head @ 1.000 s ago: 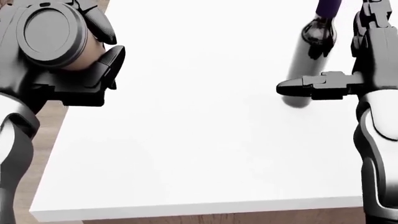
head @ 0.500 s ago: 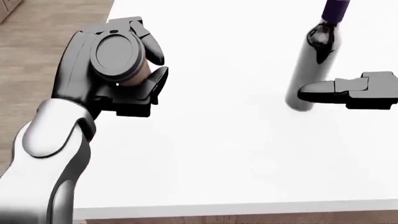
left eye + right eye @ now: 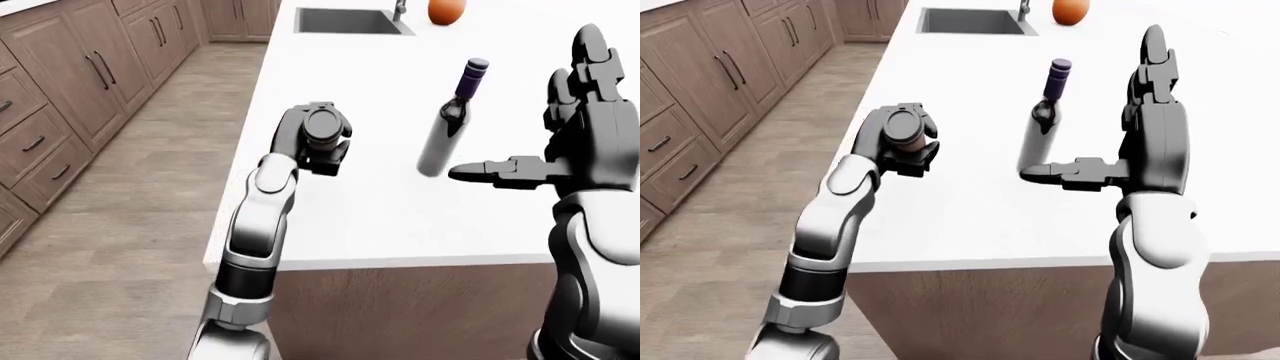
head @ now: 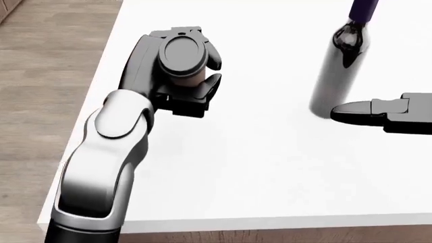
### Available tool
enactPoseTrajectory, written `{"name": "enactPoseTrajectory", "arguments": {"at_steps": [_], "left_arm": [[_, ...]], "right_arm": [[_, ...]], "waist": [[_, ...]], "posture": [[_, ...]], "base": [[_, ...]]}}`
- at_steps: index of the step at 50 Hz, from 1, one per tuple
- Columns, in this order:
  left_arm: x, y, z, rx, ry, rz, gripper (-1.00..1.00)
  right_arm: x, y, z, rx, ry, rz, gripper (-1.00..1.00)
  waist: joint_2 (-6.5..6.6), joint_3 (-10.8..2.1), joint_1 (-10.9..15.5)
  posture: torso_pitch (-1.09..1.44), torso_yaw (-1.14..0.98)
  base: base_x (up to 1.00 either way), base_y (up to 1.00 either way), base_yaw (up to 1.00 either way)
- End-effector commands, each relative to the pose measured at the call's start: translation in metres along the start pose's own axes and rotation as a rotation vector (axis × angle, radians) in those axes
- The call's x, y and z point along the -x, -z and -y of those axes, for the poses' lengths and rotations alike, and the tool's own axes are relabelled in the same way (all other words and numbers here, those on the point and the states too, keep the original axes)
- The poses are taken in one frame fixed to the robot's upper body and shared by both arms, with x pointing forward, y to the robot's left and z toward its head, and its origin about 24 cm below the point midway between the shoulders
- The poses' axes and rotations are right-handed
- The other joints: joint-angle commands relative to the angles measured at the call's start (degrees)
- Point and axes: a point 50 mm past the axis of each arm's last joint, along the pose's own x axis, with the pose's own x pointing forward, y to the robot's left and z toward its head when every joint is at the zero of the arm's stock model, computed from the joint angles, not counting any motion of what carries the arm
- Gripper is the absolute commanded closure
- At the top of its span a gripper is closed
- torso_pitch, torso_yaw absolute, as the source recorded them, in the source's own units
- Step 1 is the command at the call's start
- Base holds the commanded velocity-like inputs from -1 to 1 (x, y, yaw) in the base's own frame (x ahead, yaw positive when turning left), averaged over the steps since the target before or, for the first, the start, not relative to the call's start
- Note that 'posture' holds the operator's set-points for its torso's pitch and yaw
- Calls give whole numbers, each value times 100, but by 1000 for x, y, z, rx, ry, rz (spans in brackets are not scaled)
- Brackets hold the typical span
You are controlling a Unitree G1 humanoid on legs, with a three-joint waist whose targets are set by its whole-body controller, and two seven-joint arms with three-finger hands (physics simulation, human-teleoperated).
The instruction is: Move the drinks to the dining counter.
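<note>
Left hand (image 4: 181, 68) clamped round a lidded coffee cup (image 4: 184, 56). Since 1.0 s ago it has carried the cup from the counter's left edge inward, over the white counter (image 4: 257, 167); judged a placement under way, cup not yet visibly set down. Wine bottle (image 3: 447, 124) stands upright on the counter, unchanged. Right hand (image 3: 585, 139) open, fingers spread, thumb pointing toward the bottle base, just beside it; contact cannot be told. Sink (image 3: 350, 20) and an orange (image 3: 446, 10) lie far up the counter.
</note>
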Motion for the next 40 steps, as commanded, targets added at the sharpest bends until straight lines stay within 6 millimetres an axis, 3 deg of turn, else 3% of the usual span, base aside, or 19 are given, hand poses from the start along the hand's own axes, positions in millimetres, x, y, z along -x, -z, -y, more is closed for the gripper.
{"name": "enactPoseTrajectory", "arguments": {"at_steps": [1,19,29,40], "left_arm": [[-2,-24,0,-6,-8,113,86],[-27,17,-2,7,-37,-27,84],[-27,19,0,4,-33,-31,82],[-28,20,0,6,-28,-32,41]], "right_arm": [[0,-11,3,6,18,70,-100],[7,-7,4,8,24,57,-100],[4,-2,2,5,26,52,-100],[12,-5,8,4,24,53,-100]], "waist": [[-25,-148,5],[-32,-181,3],[-22,-205,-10],[-32,-191,1]], "posture": [[0,0],[0,0],[0,0],[0,0]], "base": [[0,0,0],[0,0,0],[0,0,0],[0,0,0]]}}
